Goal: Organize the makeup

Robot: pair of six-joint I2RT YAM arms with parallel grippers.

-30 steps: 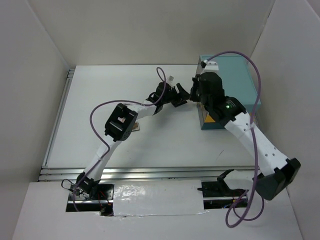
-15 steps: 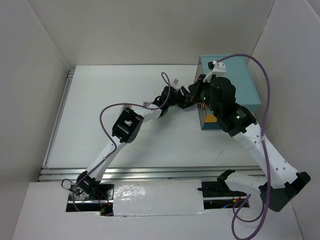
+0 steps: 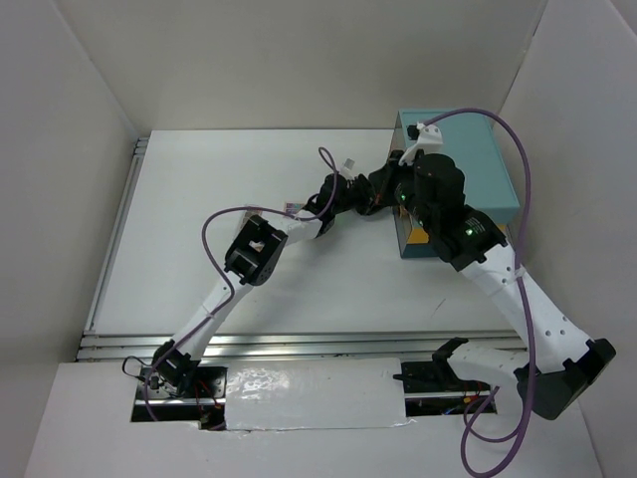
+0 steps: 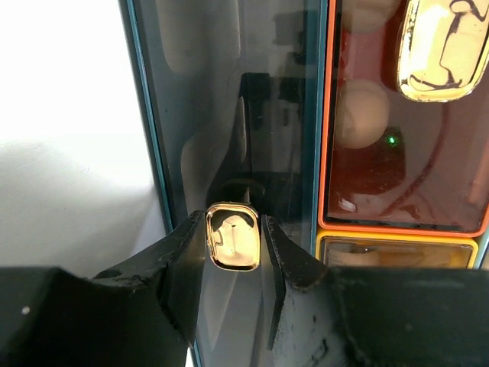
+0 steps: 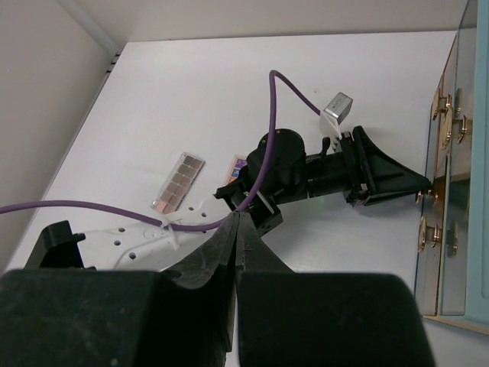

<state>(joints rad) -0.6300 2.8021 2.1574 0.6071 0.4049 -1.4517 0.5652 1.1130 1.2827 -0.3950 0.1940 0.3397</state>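
Note:
A teal case (image 3: pixel 468 149) with see-through drawer fronts stands at the table's back right. My left gripper (image 4: pixel 233 223) has reached its front and is shut on a gold drawer knob (image 4: pixel 232 237), one pad on each side. Behind the orange-framed drawer front (image 4: pixel 328 153) lies a peach sponge (image 4: pixel 359 113), and a second gold knob (image 4: pixel 443 46) shows above it. In the right wrist view an eyeshadow palette (image 5: pixel 178 181) and a small flat item (image 5: pixel 244 166) lie on the table behind the left gripper (image 5: pixel 420 187). My right gripper (image 5: pixel 241 218) hovers above them, shut and empty.
The left arm's purple cable (image 5: pixel 283 115) loops over the table under the right gripper. White walls (image 3: pixel 90 119) close in the table on three sides. A metal rail (image 3: pixel 114 229) runs along the left edge. More gold knobs (image 5: pixel 441 107) line the case front.
The left gripper moved right up to the case front and its jaws narrowed onto the gold knob. The right arm rose a little and turned above the case corner.

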